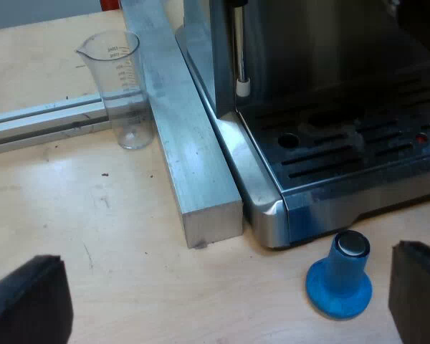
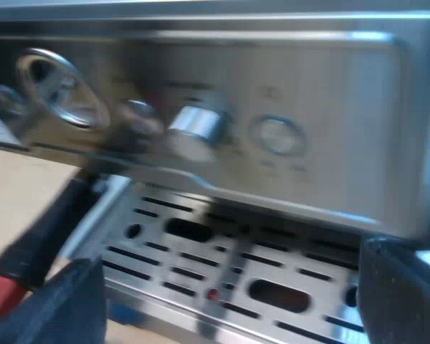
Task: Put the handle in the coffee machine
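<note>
Espresso machine [image 2: 330, 107] front: hovering right gripper [image 2: 229, 294], jaws spread, nearer than spread left gripper [image 1: 222, 297] to red-ended handle [image 2: 46, 233] slanting beside one finger [image 2: 64, 304].

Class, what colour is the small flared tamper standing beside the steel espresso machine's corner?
The tamper is blue with a silver top; left wrist view.

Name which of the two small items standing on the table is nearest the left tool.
The blue tamper, at the machine's front corner, close to the left tool; the clear measuring glass stands farther off.
</note>
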Tool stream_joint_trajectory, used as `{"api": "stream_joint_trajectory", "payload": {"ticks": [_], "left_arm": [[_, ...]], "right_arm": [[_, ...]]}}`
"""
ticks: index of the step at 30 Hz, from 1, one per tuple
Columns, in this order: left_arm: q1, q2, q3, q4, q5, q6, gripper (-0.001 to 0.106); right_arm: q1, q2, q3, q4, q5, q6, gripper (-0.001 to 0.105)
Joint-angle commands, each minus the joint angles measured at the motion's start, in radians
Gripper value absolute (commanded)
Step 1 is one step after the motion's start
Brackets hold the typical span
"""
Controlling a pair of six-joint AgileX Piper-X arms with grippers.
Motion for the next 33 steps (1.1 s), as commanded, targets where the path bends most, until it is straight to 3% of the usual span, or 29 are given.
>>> {"api": "stream_joint_trajectory", "payload": {"ticks": [1, 15, 29, 33], "left_arm": [[-0.005, -0.145, 0.000, -0.012, -0.013, -0.004, 0.091], [-0.005, -0.145, 0.000, -0.012, -0.013, -0.004, 0.091], [-0.005, -0.145, 0.000, -0.012, -0.013, -0.004, 0.091], [-0.006, -0.145, 0.000, -0.012, -0.013, -0.004, 0.091]], "right_arm": [[-0.049, -0.065, -0.017, 0.076, 0.005, -0.038, 0.073], [-0.250, -0.291, -0.017, 0.251, 0.113, -0.068, 0.073], [-0.406, -0.326, -0.018, 0.321, 0.078, -0.066, 0.073], [-0.431, -0.326, -0.018, 0.344, 0.116, -0.063, 0.073]]}}
